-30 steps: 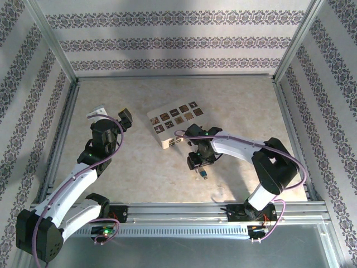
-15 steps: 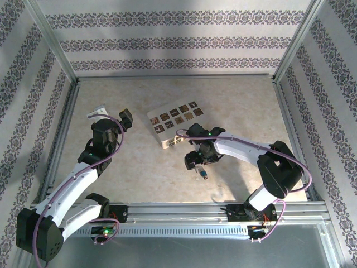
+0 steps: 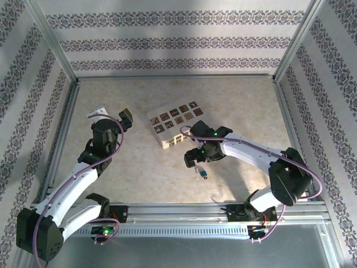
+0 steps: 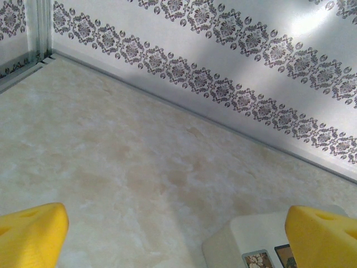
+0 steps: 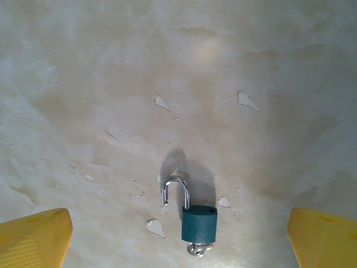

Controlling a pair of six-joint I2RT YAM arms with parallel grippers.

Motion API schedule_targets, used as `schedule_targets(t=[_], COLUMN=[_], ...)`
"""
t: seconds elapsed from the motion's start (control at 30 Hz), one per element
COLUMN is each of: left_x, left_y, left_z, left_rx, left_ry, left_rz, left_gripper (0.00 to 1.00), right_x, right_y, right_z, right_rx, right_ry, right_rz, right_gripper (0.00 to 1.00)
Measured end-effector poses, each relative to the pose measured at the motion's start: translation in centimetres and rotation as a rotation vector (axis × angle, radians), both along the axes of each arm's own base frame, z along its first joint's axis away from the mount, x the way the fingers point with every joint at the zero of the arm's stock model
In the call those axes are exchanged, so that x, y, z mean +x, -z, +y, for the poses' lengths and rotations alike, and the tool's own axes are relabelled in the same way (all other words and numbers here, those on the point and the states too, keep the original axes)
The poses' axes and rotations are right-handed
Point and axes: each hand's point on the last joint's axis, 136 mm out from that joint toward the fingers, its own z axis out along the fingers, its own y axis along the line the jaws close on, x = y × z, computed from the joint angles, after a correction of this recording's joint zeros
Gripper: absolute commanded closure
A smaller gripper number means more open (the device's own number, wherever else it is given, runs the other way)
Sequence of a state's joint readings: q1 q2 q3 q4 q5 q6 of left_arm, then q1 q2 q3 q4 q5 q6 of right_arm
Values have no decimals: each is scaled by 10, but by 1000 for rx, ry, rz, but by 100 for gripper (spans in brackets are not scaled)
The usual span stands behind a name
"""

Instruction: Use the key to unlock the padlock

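Marbled tabletop: padlock [image 5: 198, 222] well off walls; right hand [image 5: 178, 237] spread wide.

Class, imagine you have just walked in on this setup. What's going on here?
A small blue padlock rests on the tabletop with the key in its base. One leg of the shackle stands free beside the body, so it looks unlocked. The right pincer hangs open just above it, gripping nothing. The left pincer is open too, off to the side of the cream box, holding nothing.
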State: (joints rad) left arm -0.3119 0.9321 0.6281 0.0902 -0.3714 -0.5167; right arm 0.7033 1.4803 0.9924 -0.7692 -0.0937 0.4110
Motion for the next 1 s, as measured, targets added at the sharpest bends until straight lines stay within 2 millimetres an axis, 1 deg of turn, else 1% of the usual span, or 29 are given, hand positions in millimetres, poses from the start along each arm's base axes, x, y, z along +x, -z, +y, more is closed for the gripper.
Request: schedule_targets(t=[0.2, 0.5, 0.73, 1.0], left_x=[1, 6, 10, 13], left_y=[3, 15, 26, 29], left_z=[0, -2, -4, -5], left_rx=[3, -1, 5, 4], left_ry=[0, -4, -2, 3], left_rz=[10, 41, 73, 79], left_gripper=[1, 1, 1, 1], right_x=[6, 23, 37, 47], right_y=[-22, -59, -78, -103], right_z=[-7, -27, -55, -90], right_rx=[41, 118, 140, 165], right_ry=[17, 80, 158, 239], right_rz=[-58, -184, -303, -499], right_gripper=[2, 2, 2, 2])
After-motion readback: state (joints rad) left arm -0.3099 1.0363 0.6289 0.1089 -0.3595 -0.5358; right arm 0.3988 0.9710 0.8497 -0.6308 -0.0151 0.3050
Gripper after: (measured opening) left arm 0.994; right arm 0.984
